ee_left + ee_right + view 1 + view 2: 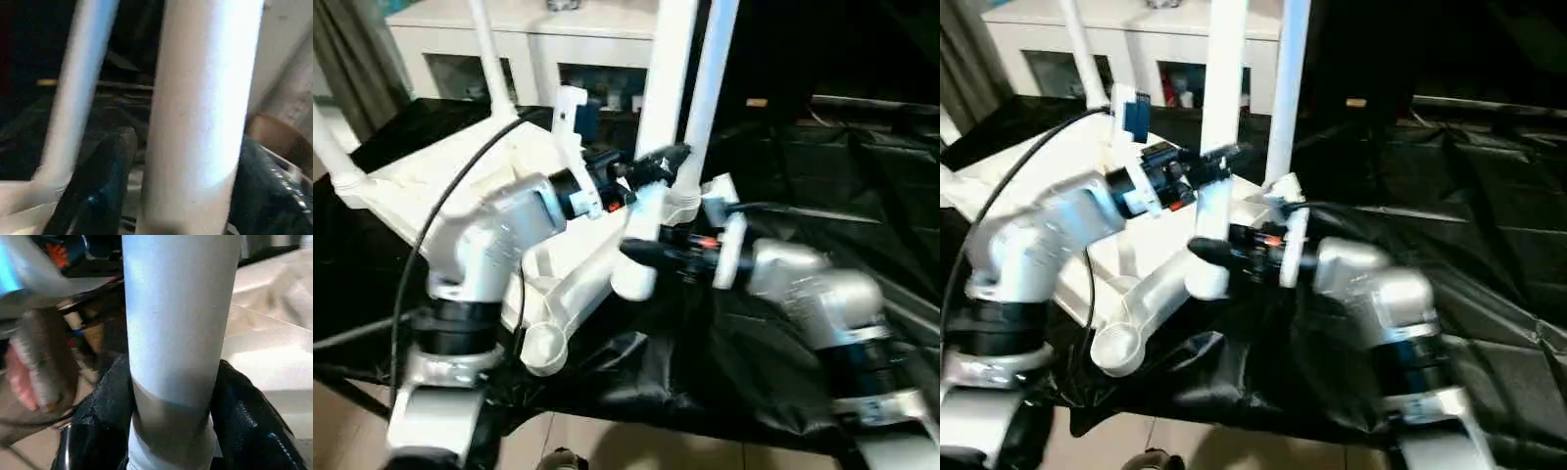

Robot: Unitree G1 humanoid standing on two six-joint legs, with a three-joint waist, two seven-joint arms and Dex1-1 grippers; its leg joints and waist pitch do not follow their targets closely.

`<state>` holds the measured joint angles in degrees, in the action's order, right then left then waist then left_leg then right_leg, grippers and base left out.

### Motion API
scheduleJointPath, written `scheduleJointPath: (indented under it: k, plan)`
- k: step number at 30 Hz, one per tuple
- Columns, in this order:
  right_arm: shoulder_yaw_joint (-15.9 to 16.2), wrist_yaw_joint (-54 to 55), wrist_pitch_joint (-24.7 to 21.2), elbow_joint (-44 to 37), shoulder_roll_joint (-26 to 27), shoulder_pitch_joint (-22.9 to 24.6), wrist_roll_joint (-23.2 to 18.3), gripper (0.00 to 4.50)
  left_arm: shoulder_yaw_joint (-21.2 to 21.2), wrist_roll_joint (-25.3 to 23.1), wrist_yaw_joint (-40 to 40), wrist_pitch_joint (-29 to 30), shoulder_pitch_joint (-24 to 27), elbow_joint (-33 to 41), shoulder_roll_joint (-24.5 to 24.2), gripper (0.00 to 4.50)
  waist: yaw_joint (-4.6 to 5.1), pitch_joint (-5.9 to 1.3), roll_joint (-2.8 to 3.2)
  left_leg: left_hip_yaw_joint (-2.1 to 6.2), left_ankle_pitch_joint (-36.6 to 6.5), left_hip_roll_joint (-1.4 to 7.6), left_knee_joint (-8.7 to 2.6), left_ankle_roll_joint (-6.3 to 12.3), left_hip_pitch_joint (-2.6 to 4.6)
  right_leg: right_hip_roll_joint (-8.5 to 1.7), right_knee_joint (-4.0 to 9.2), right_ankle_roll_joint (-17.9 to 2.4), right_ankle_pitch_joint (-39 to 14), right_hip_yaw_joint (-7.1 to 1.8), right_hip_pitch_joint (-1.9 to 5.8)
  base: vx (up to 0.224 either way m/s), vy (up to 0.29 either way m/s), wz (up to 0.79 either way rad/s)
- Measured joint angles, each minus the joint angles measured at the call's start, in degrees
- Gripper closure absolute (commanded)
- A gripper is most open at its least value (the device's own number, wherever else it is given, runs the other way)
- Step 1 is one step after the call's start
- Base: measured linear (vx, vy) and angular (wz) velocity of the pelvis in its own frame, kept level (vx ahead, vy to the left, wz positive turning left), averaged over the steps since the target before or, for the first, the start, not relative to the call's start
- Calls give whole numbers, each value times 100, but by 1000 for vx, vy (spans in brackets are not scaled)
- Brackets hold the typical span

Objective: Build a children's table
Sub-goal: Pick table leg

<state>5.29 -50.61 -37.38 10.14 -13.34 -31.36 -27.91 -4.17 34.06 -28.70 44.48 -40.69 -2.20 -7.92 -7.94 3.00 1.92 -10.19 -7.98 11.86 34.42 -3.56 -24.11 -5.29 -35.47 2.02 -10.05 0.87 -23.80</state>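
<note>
While upright, leg (658, 117) — both grippers clasp it.

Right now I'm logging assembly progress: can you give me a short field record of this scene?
tabletop: white plastic ribbed tabletop, upside down on black sheet
fitted legs: three round white legs upright in corner sockets, e.g.
loose leg: thick white tapering leg, upright, near the empty socket
left gripper: at the loose leg
right gripper: fingers either side of it
</note>
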Motion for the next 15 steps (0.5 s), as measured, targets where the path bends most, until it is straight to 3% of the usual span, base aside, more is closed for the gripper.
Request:
scheduleJointPath:
  k: [3, 5, 8, 9, 10, 13, 15]
  plan:
    - [-4, 391, 192, 108, 149, -1, 196, 259, 2, -285, 602, -49, 73, 130, 120, 108, 3, -10, -19, 2, 0, 0, -2, 0, -1, 0, 4, 4, -2, 0, 0, 0, 0, 0]
    - [-6, 648, 287, 200, 244, -2, 342, 259, 5, -530, 1126, -53, 119, 158, 301, 150, -4, -10, -24, 2, 0, 0, -2, 0, -3, 0, 10, 6, -2, 1, 1, 0, 0, 0]
    - [2, 860, 415, 266, 340, -2, 494, 259, -76, -711, 1666, -138, 215, 176, 565, 143, 0, -10, -30, 6, 0, 0, -2, 0, -4, 0, 16, 7, -2, 1, 3, 0, 0, 0]
    - [12, 919, 482, 291, 390, -7, 552, 260, -86, -800, 1832, -222, 262, 176, 674, 160, 2, -10, -33, 7, 0, 0, -3, 0, -4, 0, 17, 7, -1, 1, 3, 0, 0, 0]
    - [27, 957, 550, 319, 440, -9, 583, 260, -69, -856, 1942, -270, 301, 175, 733, 192, 2, -7, -38, 9, 0, 0, -5, 0, -4, 1, 17, 8, -1, 2, 2, 0, 0, 0]
    - [52, 1040, 639, 384, 502, -9, 625, 260, -36, -901, 2061, -336, 332, 176, 793, 186, -5, -6, -41, 15, 0, 0, -9, 0, -5, 2, 19, 9, -1, 2, 1, 0, 0, 0]
    - [53, 1089, 674, 383, 531, -10, 634, 260, -46, -905, 2123, -344, 331, 193, 806, 226, -5, -6, -41, 16, 0, -1, -9, 0, -4, 1, 20, 9, -2, 2, 1, 0, 0, 0]
